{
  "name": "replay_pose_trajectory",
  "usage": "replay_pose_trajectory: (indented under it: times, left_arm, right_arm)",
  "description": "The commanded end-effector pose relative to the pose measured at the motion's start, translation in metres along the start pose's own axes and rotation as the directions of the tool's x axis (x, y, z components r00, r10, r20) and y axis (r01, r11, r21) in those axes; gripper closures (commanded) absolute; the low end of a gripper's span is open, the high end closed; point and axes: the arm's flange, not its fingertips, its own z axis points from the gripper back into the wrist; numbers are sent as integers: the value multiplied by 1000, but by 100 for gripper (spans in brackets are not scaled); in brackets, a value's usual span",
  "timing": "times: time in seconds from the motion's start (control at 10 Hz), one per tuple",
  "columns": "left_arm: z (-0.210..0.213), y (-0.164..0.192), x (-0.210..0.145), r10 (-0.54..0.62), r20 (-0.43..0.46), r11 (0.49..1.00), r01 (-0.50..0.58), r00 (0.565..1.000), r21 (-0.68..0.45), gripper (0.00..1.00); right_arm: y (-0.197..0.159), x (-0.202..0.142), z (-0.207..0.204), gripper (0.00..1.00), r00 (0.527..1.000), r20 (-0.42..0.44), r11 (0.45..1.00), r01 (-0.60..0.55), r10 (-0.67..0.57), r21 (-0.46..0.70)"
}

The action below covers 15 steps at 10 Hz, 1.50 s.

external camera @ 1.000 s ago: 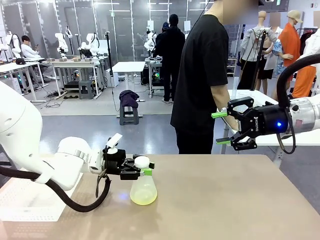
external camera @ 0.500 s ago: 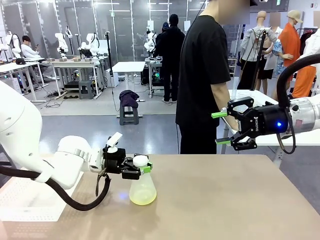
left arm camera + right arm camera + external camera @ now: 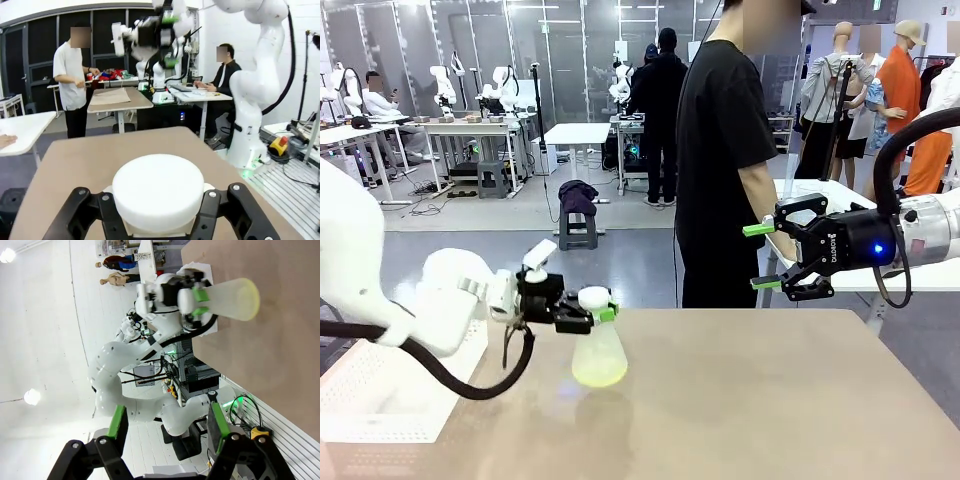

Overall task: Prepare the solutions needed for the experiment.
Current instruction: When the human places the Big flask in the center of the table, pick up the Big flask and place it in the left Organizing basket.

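gripping the flask (image 3: pixel 599 352) by its neck just under the white cap (image 3: pixel 158 191), clear above the table (image 3: pixel 770 400), the left gripper (image 3: pixel 588 312) carries light, slick plastic whose solutions (image 3: pixel 599 374) could slosh; right gripper (image 3: pixel 766 256) hangs open.

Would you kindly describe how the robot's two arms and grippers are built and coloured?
Both arms are glossy white with rounded joints and thick black cables looping off them. The left gripper and the right gripper are black two-finger units with bright green pads; the right one carries white lettering and a glowing blue light.
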Motion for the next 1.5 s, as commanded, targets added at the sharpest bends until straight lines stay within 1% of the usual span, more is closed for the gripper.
replay_pose_trajectory:
  times: [0.0, 0.1, 0.2, 0.4, 0.7, 0.9, 1.0, 1.1, 1.2, 1.4]
  left_arm:
    - [28, -8, 52, 8, -3, 998, -8, 1000, -66, 100]
    - [43, -12, 70, 3, -37, 999, -5, 999, -54, 100]
    - [63, -18, 87, -28, -64, 999, 27, 998, -20, 100]
    - [122, -43, 117, -92, -57, 992, 96, 994, 80, 100]
    - [200, -86, 140, -117, -113, 958, 142, 987, 248, 100]
    - [253, -118, 144, -141, -122, 919, 176, 982, 352, 100]
    - [275, -130, 140, -143, -136, 892, 187, 980, 412, 100]
    - [295, -140, 134, -138, -125, 870, 181, 983, 459, 100]
    - [307, -149, 126, -136, -128, 864, 181, 982, 469, 100]
    - [321, -158, 113, -147, -98, 852, 177, 984, 493, 100]
  right_arm:
    - [0, 0, 0, 19, 1000, -2, 1000, 0, 0, 4]
    - [0, 0, 0, 19, 1000, -2, 1000, 0, 0, 4]
    - [0, 0, 0, 19, 1000, -2, 1000, 0, 0, 4]
    - [0, 0, 0, 19, 1000, -2, 1000, 0, 0, 4]
    - [0, 0, 0, 19, 1000, -2, 1000, 0, 0, 4]
    - [0, 0, 0, 19, 1000, -2, 1000, 0, 0, 4]
    - [0, 0, 0, 19, 1000, -2, 1000, 0, 0, 4]
    - [0, 0, 0, 19, 1000, -2, 1000, 0, 0, 4]
    - [0, 0, 0, 19, 1000, -2, 1000, 0, 0, 4]
    - [0, 0, 0, 19, 1000, -2, 1000, 0, 0, 4]
